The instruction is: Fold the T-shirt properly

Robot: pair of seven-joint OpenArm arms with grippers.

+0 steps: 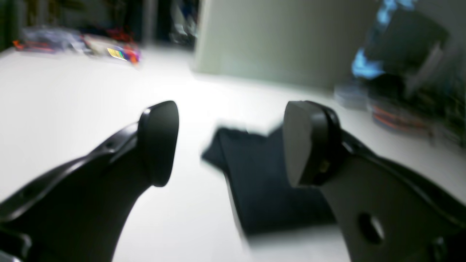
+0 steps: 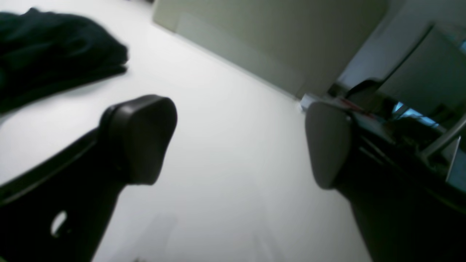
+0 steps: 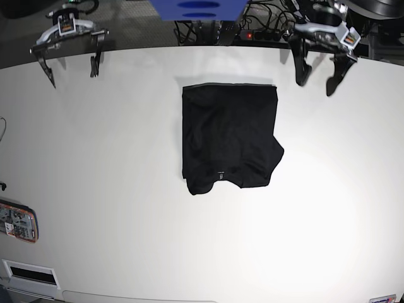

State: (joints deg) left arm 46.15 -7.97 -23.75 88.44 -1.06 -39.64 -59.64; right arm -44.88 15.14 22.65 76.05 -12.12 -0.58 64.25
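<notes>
Two grippers, left [image 3: 317, 81] and right [image 3: 71, 69], hang spread and empty at the table's [image 3: 95, 189] far edge. Mid-table, the shirt [image 3: 227, 139] lies partly folded; I'd pinch its near corners together, evenly, and fold upward.

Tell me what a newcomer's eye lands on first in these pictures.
The black T-shirt stands out first, lying partly folded near the middle of the white table. Next come the two grippers at the table's far edge: the left gripper on the base view's right and the right gripper on its left, both open and clear of the cloth.
</notes>
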